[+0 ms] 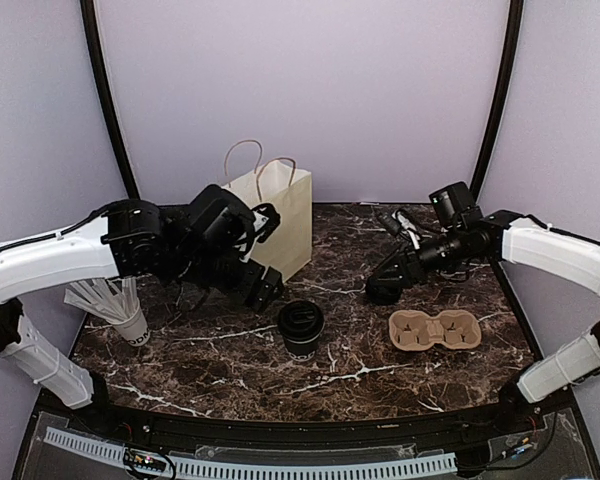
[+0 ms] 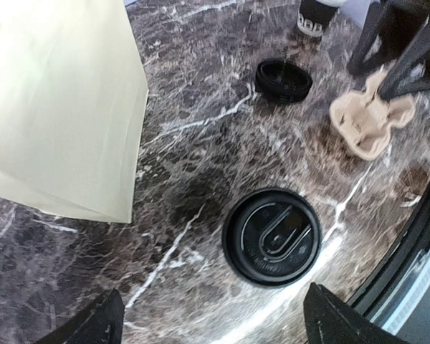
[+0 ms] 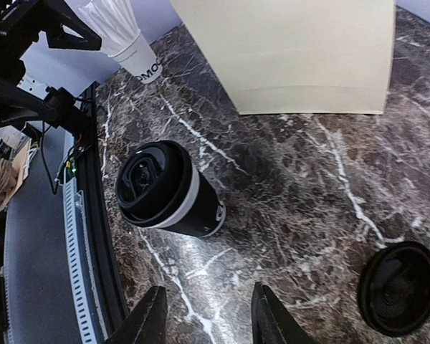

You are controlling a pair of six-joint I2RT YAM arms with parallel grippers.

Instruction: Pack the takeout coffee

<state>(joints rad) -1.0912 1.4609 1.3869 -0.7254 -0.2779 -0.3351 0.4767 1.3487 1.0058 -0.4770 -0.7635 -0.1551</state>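
Observation:
A paper cup with a black sleeve and a round black lid [image 1: 301, 327] stands upright mid-table. It shows from above in the left wrist view [image 2: 271, 236] and in the right wrist view [image 3: 168, 190]. A loose black lid [image 2: 283, 79] lies flat on the table, also in the right wrist view [image 3: 398, 287]. A second dark cup [image 2: 315, 16] is cut off by the frame's top edge. The tan two-hole tray [image 1: 435, 330] lies to the right, empty. My left gripper [image 1: 263, 286] hangs open and empty above and left of the lidded cup. My right gripper [image 1: 385, 285] is open and empty near the loose lid.
A cream handled paper bag [image 1: 276, 215] stands at the back, right beside the left arm. A white cup of paper-wrapped sticks [image 1: 120, 310] stands at the left edge. The marble table [image 1: 230, 385] ends at a black rim in front.

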